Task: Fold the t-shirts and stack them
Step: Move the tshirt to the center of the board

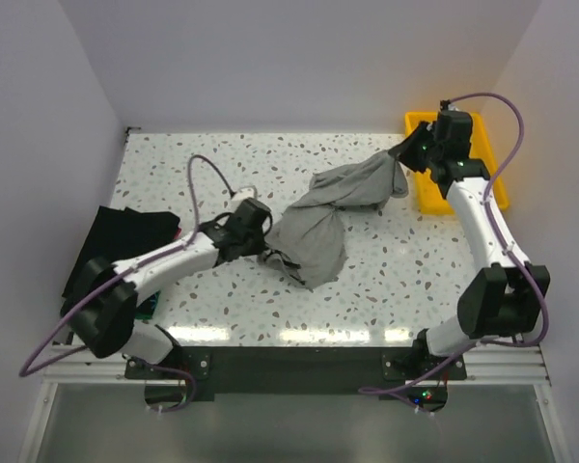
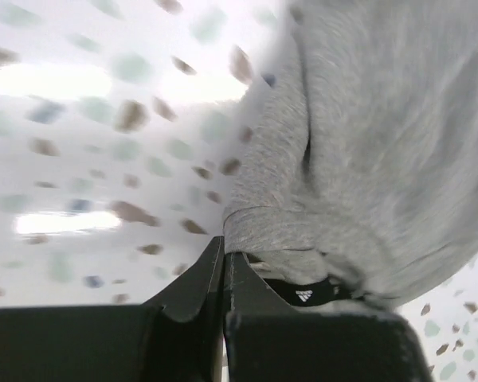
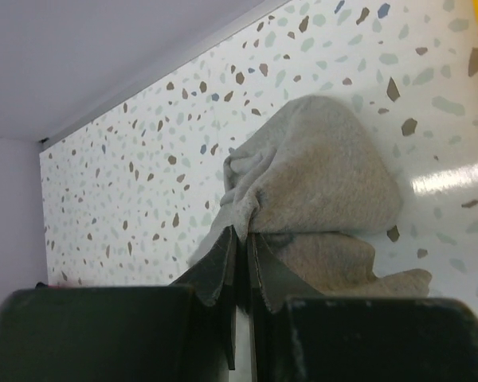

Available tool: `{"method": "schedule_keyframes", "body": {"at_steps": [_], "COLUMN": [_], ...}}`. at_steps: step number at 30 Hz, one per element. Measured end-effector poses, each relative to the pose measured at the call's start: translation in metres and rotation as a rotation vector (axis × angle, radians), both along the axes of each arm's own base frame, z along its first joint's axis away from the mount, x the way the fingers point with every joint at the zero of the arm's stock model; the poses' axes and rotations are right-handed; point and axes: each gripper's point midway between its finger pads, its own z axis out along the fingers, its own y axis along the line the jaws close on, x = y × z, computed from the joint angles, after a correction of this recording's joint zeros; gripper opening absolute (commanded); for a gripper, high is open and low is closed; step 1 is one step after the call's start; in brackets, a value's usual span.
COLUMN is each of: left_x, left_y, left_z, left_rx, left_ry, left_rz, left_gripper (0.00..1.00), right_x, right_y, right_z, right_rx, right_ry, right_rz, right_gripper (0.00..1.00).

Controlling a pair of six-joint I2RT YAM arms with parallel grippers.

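Note:
A heather-grey t-shirt (image 1: 328,217) lies crumpled and stretched diagonally across the middle of the table. My left gripper (image 1: 262,253) is shut on its near-left edge; the left wrist view shows the jaws pinching the grey hem (image 2: 259,223), next to the black neck label (image 2: 307,294). My right gripper (image 1: 402,157) is shut on the far-right end of the shirt and holds it lifted; the right wrist view shows grey cloth (image 3: 319,183) bunched at the closed jaws (image 3: 243,235). A folded black shirt (image 1: 116,241) lies at the left edge, with a bit of green (image 1: 151,307) under my left arm.
A yellow plastic tray (image 1: 492,183) stands at the far right, partly behind my right arm. The speckled tabletop (image 1: 212,159) is walled on the left, back and right. Purple cables loop from both arms.

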Motion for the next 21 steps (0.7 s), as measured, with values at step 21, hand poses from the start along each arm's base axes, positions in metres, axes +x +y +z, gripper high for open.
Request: {"method": "schedule_keyframes", "body": {"at_steps": [21], "left_x": [0.027], "left_y": [0.167], "left_z": [0.276], "left_rx": [-0.036], "left_ry": [-0.530], "left_rz": [0.405], "left_gripper": [0.00], "right_x": [-0.151], "right_y": [-0.038], "right_z": [0.104], "right_rx": [-0.158], "right_ry": [-0.253], "right_rz": [-0.103], "right_gripper": [0.10]}}
